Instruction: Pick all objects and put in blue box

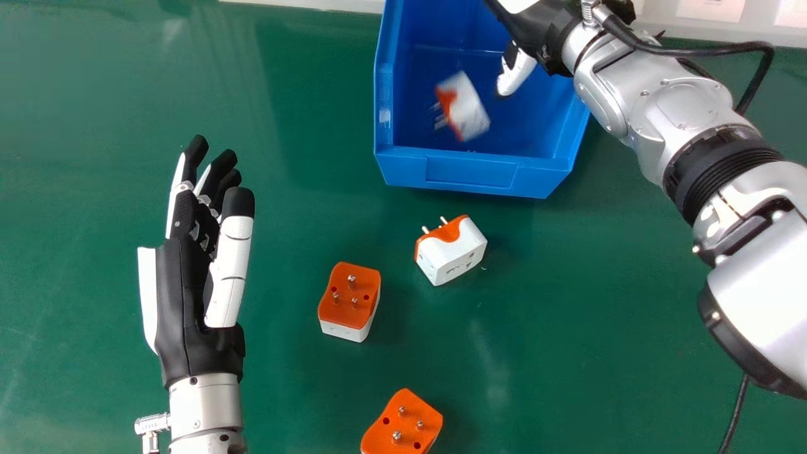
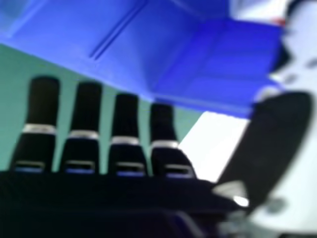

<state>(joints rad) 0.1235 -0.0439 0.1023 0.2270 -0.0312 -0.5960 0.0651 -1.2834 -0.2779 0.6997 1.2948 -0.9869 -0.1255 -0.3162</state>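
one plug (image 1: 470, 110) inside blue box (image 1: 403, 170), three outside

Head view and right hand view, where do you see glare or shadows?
Head view: pale glare on the green table, bright shine on the silver forearm, soft shadow below the blue box. Right hand view: the right robot hand looks dark, with a small glint near its thumb.

Green table (image 1: 69, 265) carries blue box (image 1: 403, 169) and three adapters (image 1: 350, 299).

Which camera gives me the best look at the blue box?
The head view: it shows the blue box with its front wall and inside, though the picture's top edge and the right hand hide some. The right hand view shows part of its walls beyond the fingers.
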